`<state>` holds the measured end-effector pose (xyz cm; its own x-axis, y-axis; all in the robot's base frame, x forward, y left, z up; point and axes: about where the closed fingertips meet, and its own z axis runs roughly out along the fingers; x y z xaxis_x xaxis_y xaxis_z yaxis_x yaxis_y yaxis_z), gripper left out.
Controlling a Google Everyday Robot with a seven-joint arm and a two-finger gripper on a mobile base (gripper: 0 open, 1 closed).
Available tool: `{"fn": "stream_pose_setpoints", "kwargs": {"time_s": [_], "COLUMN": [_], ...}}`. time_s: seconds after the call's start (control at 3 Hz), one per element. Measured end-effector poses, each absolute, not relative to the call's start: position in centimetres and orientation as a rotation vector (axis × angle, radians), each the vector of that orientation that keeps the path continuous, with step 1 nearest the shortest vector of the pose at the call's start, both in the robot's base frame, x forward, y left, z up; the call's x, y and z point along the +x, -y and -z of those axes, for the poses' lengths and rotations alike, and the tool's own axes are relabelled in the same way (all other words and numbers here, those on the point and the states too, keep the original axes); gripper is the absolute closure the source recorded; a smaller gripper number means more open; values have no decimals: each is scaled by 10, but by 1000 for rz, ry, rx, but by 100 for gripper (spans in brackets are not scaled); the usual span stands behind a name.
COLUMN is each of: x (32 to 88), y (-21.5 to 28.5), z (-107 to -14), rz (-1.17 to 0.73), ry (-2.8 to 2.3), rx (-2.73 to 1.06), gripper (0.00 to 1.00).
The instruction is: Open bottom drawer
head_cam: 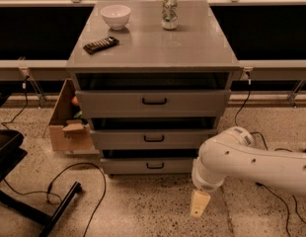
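**Task status.** The bottom drawer is located at the foot of the table, directly under the middle drawer and just above the floor. Its front is judged to be closed or nearly so, as no interior is exposed. Its small black handle is not touched by anything.

The gripper is positioned low over the floor, pointing downward. It is to the right of the bottom drawer's front and nearer the camera, clearly apart from the handle. Whether the gripper is open or closed cannot be told, and nothing is seen to be held in it.

The task is therefore judged to be at the approach stage. The handle is yet to be reached and gripped, and the drawer is yet to be pulled out.

**Inventory.**
- Drawers: three are counted, including the top drawer, each fitted with one black handle.
- On the table: one white bowl, one can and one dark remote control.
- Beside the table, on the left: one open cardboard box.
- Robot: one white arm carrying the one gripper.
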<state>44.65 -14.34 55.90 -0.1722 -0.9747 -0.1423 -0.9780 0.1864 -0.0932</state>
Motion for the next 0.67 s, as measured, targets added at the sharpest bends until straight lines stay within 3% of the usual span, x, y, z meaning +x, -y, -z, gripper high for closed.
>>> {"fn": "stream_pose_setpoints", "kwargs": {"time_s": [0.67], "x": [524], "y": [134], "z": [-425], "rz": [31], "ry": [-2190], "rx": [-1847], "gripper": [0]}}
